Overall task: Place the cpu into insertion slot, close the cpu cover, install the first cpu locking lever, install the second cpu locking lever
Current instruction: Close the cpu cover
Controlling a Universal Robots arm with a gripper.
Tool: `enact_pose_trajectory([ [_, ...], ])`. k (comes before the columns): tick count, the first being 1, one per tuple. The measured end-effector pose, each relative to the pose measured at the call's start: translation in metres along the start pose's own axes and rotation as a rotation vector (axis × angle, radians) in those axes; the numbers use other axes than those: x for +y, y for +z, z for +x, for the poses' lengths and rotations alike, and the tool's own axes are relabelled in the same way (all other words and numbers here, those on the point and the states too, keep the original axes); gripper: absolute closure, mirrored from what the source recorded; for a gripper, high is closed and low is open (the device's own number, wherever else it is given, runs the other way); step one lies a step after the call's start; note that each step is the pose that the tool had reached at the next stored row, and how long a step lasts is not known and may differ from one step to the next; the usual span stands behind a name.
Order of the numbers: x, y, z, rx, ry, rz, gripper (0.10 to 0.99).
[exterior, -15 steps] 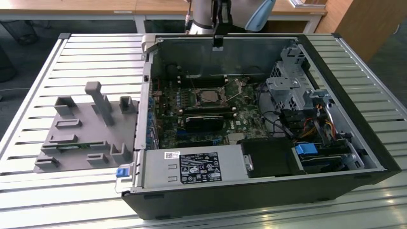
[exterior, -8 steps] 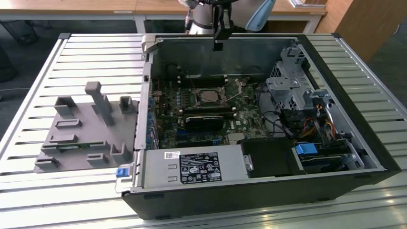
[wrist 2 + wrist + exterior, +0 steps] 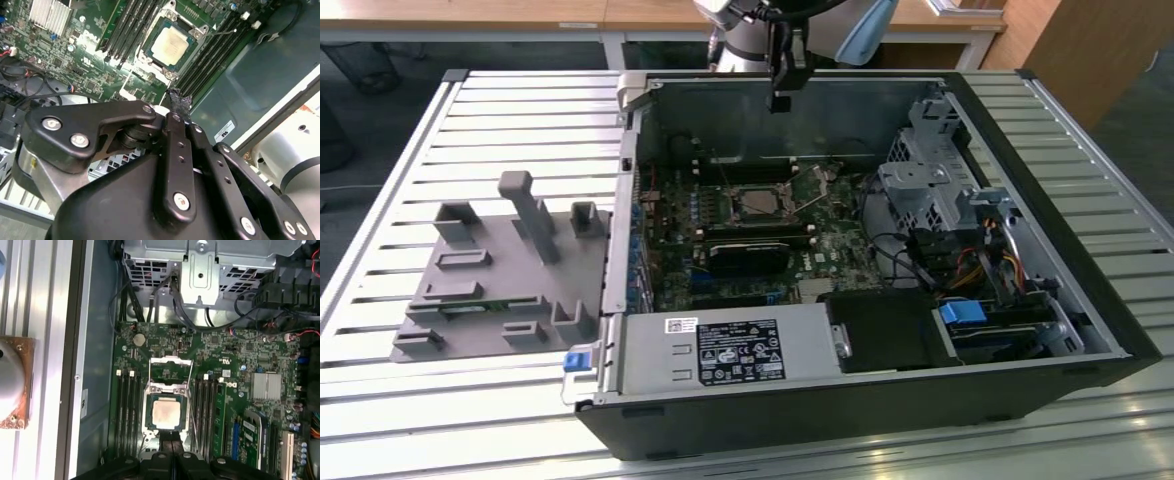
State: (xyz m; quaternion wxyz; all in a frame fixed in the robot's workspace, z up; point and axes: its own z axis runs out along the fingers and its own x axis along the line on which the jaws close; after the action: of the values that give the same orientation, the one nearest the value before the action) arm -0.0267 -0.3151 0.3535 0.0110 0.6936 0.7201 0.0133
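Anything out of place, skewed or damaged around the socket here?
Nothing stands out. The cpu lies flat and square in the insertion slot, and the cpu cover is hinged open beside it, not yet closed: unfinished work rather than a fault. No damage shows on the board.

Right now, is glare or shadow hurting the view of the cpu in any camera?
Second wrist view: glare washes the cpu top pale. First wrist view: the cpu is evenly lit, no hard shadow. Exterior view: the case interior is shaded, cpu dim, while the slatted table reflects bright.
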Motion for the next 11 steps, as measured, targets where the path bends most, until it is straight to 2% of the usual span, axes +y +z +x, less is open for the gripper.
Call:
enact_pose_trajectory([
  [6, 0.001, 0.0108, 0.0011, 0.0002, 0.0, 0.0, 0.98],
  [11, 0.0005, 0.0178, -0.0042, 0.0001, 0.0, 0.0, 0.98],
])
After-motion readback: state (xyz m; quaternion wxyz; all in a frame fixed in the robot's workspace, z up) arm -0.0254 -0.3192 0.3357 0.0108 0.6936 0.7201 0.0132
